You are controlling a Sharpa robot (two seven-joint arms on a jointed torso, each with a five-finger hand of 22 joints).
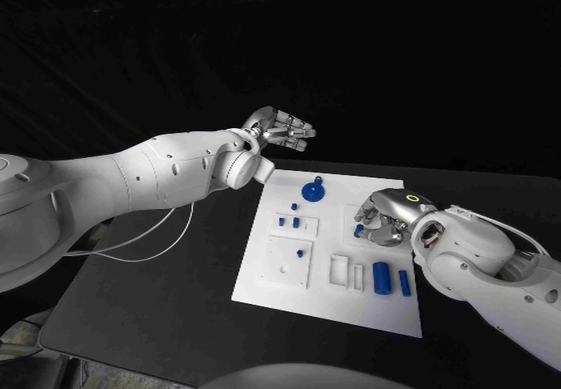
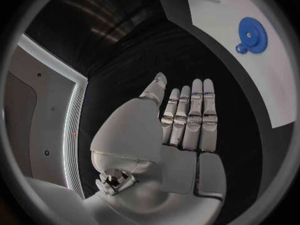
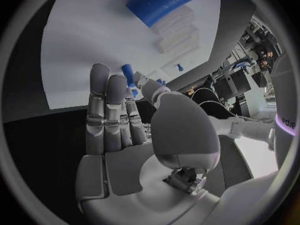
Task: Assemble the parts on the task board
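Note:
The white task board lies in the middle of the black table. On it are a blue gear, small blue pegs, a thick blue cylinder and a thinner blue cylinder. My right hand hovers low over the board's right side. A small blue peg sits between its thumb and nearest finger; whether they grip it I cannot tell. That peg shows at the hand's edge. My left hand is raised beyond the board's far edge, flat and holding nothing.
White raised blocks and frames stand on the board between the pegs and the cylinders. The left wrist view shows the blue gear on the board. The thick cylinder lies on my right hand's thumb side.

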